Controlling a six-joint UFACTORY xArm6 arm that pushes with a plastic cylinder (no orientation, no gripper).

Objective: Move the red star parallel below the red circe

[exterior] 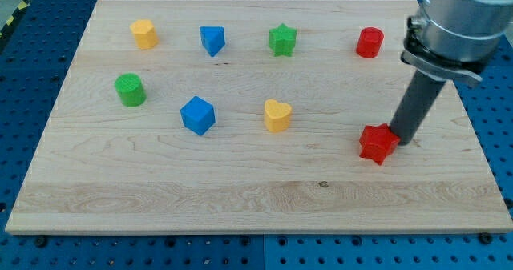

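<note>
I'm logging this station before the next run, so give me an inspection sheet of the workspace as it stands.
Surface: wooden board, flat, on a blue pegboard bench.
Job's things: red star at the view's lower right; red circle above it, near the top edge, roughly in line.
Clutter: yellow block, blue block, green star, green cylinder, blue cube, yellow heart, all apart.
Grippers: right one in view; my tip sits against the red star's right side.
Cables: nothing seen.
Surroundings: blue pegboard, and yellow-and-black striped tape at the view's top-left corner.
</note>
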